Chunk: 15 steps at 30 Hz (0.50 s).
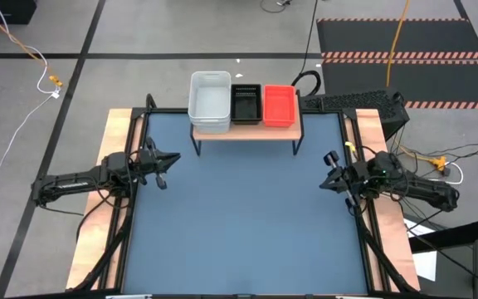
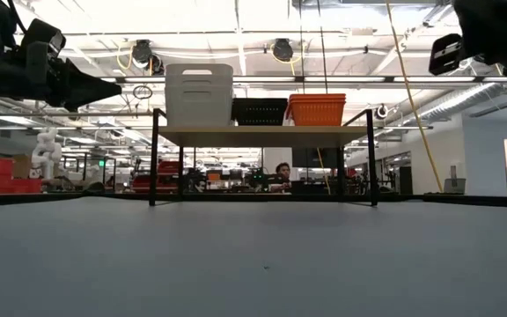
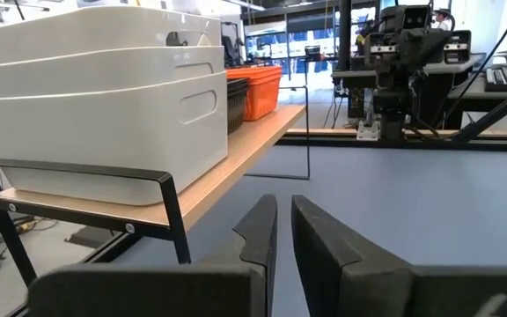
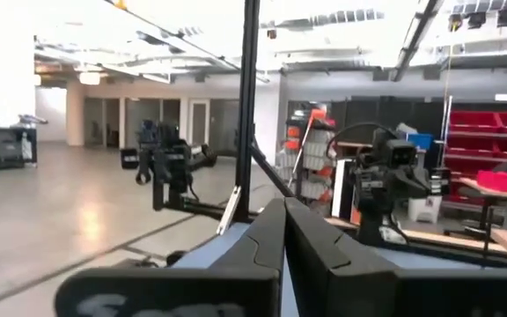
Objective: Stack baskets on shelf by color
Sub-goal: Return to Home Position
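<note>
Three colours of basket stand side by side on the shelf [image 1: 243,131] at the far middle of the table [image 1: 247,224] in the high view: white baskets [image 1: 210,101] left, black baskets [image 1: 246,104] in the middle, red baskets [image 1: 279,105] right. The left gripper [image 1: 173,159] hangs by the table's left edge and the right gripper [image 1: 330,176] by its right edge, both well apart from the shelf. The low view shows the white baskets rising taller than the other two, with both grippers high above the table at either side. In the left wrist view the left gripper's fingers [image 3: 258,229] sit nearly together with only a thin slit between them, gripping nothing. In the right wrist view the right gripper's fingers [image 4: 267,233] are pressed together, likewise empty
</note>
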Available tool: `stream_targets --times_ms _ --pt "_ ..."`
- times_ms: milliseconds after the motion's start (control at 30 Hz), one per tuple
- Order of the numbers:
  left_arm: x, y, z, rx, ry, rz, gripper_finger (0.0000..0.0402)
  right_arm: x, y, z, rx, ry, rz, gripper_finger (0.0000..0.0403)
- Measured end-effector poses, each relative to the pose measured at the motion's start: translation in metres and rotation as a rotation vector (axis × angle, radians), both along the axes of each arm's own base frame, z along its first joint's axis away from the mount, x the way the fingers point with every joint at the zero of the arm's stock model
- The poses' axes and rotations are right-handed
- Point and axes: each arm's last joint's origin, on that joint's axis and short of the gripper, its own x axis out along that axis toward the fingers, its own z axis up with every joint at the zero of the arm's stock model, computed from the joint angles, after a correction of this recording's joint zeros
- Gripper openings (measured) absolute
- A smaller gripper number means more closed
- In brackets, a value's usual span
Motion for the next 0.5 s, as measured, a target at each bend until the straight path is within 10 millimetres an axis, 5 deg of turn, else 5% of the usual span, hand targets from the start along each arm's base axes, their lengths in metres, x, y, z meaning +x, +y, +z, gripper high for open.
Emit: stream_targets --times_ms 200,500 --pt "0.0 0.0 0.0 0.0 0.0 0.0 0.0042 0.0 -0.001 0.0 0.029 0.012 0.005 0.0004" --pt "0.0 0.0 0.0 0.0 0.0 0.0 0.0042 0.006 -0.011 -0.021 0.122 0.222 -0.327 0.0004"
